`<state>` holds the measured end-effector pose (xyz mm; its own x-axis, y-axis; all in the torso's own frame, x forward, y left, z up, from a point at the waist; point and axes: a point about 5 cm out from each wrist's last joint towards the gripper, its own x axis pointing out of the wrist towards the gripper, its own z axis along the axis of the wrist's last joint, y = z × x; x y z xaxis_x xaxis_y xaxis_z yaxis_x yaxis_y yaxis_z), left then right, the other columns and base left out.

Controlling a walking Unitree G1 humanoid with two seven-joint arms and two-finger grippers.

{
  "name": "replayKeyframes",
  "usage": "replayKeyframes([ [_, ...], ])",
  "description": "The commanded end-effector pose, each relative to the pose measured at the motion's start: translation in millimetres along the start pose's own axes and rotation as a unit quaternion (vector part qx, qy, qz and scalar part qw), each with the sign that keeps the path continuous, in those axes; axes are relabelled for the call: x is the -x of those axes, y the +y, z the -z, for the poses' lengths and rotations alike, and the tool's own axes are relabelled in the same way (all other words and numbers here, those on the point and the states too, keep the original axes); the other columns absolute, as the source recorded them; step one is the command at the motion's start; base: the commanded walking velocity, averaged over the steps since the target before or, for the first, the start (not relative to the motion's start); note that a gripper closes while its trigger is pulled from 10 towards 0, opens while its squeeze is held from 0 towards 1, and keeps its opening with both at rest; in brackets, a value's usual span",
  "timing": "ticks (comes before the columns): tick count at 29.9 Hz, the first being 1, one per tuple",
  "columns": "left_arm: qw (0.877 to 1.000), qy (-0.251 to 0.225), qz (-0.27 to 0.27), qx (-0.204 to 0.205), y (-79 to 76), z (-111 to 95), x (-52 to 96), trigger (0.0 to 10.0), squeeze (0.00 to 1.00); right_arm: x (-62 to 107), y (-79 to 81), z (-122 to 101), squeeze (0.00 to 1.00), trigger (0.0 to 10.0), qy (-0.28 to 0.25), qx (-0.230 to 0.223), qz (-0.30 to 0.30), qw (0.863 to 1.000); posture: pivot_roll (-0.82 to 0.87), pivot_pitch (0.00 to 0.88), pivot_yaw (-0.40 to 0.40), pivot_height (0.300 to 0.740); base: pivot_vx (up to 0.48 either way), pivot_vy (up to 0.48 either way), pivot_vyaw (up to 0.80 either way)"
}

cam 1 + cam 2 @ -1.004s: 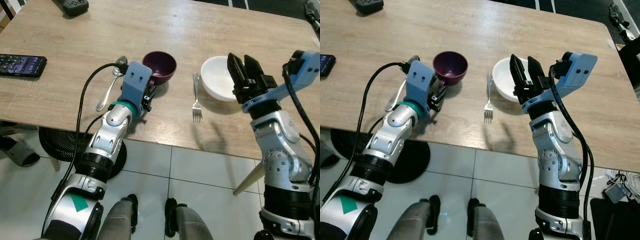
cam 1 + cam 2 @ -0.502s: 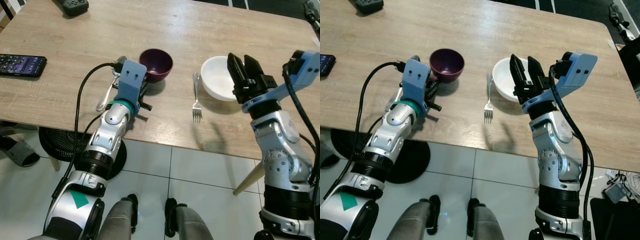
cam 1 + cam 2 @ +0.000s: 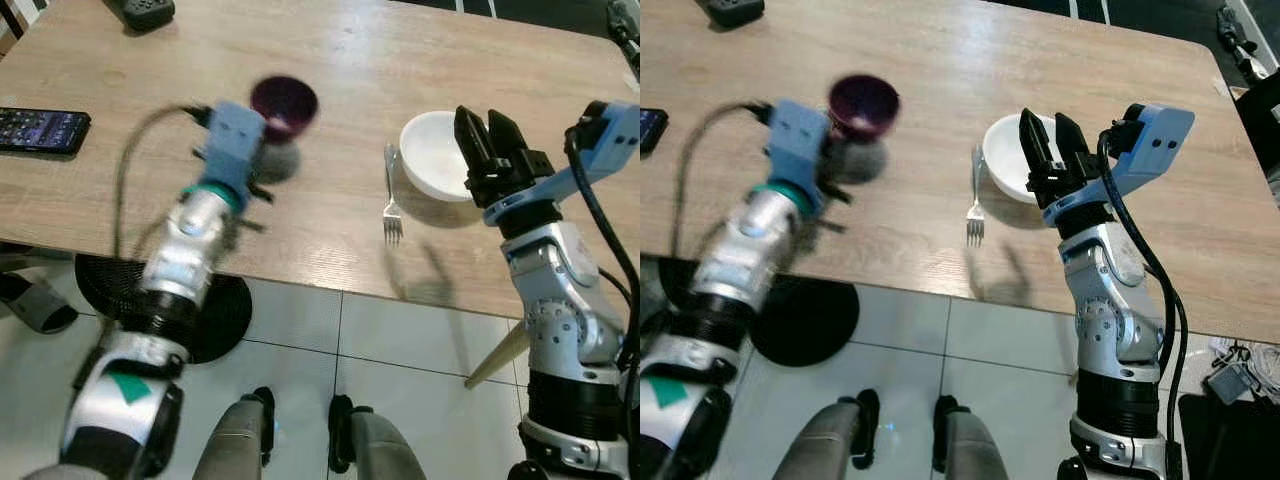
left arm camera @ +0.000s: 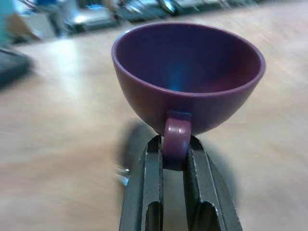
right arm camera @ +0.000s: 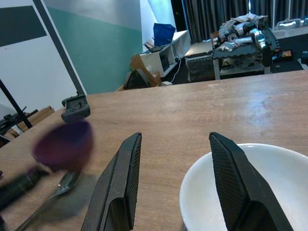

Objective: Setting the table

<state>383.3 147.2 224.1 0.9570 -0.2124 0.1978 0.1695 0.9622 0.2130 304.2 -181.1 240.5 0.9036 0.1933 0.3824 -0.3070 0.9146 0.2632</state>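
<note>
Left wrist view shows the left gripper [image 4: 174, 154] pinching the small handle of the purple cup [image 4: 187, 77] between its two black fingers, with the cup's shadow on the wood below suggesting it hangs above the table [image 3: 420, 40] rather than resting on it. From the head, the cup [image 3: 284, 103] is toward the middle of the table, nearer the left edge than the right, and both it and the left arm are blurred. The grip is narrow, on the handle alone, so I judge the main risk to be the cup swinging or twisting out between the fingers, and then dropping or tipping onto the wood.

A fork [image 3: 392, 200] lies near the front edge, just left of the white bowl [image 3: 432, 155]. The right gripper [image 3: 490, 140] hangs above the bowl's near rim with its fingers spread apart, holding nothing. If the cup is carried toward that setting, it could clip the fork or knock the bowl. A phone [image 3: 42, 128] lies at the left edge and a dark controller [image 3: 140, 10] at the far left corner, both in reach of a wide sweep.
</note>
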Motion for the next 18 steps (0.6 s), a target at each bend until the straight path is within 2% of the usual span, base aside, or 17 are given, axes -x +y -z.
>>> replayKeyframes([
  [1,1.000,-0.010,0.006,0.016,1.9,-1,0.3,10.0,0.00,5.9,-5.2,4,0.00,10.0,0.013,0.005,0.010,1.000,0.10,0.153,-0.027,0.740,0.000,0.000,0.00],
  [4,0.999,-0.013,0.010,0.028,7.0,-3,-0.3,10.0,0.00,10.1,-14.4,13,0.00,10.0,0.035,0.014,0.032,0.999,0.11,0.152,-0.029,0.740,0.000,0.000,0.00],
  [5,0.999,-0.016,0.013,0.028,7.6,-5,-0.8,10.0,0.00,11.6,-24.4,17,0.00,10.0,0.044,0.019,0.062,0.997,0.11,0.149,-0.030,0.740,0.000,0.000,0.00],
  [6,0.999,-0.016,0.013,0.028,7.6,-5,-0.8,10.0,0.00,11.6,-24.4,17,0.00,10.0,0.044,0.019,0.062,0.997,0.11,0.149,-0.030,0.740,0.000,0.000,0.00],
  [8,0.999,-0.023,0.021,0.033,7.9,-8,-1.1,10.0,0.00,13.7,-45.1,22,0.00,10.0,0.050,0.036,0.131,0.989,0.11,0.147,-0.030,0.740,0.000,0.000,0.00],
  [10,0.998,-0.022,0.041,0.039,7.6,-8,-0.2,10.0,0.00,18.0,-66.3,24,0.00,10.0,0.057,0.077,0.209,0.973,0.11,0.145,-0.032,0.740,0.000,0.000,0.00],
  [12,0.998,-0.022,0.041,0.039,7.6,-8,-0.2,10.0,0.00,18.0,-66.3,24,0.00,10.0,0.057,0.077,0.209,0.973,0.11,0.145,-0.032,0.740,0.000,0.000,0.00],
  [14,0.996,-0.012,0.072,0.059,6.9,-5,1.5,10.0,0.00,23.9,-79.8,20,0.00,10.0,0.039,0.097,0.254,0.962,0.12,0.147,-0.034,0.740,0.000,0.000,0.00],
  [17,0.993,0.000,0.096,0.073,3.8,-1,1.7,10.0,0.00,26.6,-82.9,15,0.00,10.0,0.018,0.097,0.262,0.960,0.11,0.148,-0.031,0.740,0.000,0.000,0.00],
  [18,0.991,0.009,0.108,0.083,1.4,2,-0.1,10.0,0.00,27.4,-82.3,8,0.00,10.0,-0.008,0.097,0.256,0.962,0.11,0.150,-0.027,0.740,0.000,0.000,0.00],
])
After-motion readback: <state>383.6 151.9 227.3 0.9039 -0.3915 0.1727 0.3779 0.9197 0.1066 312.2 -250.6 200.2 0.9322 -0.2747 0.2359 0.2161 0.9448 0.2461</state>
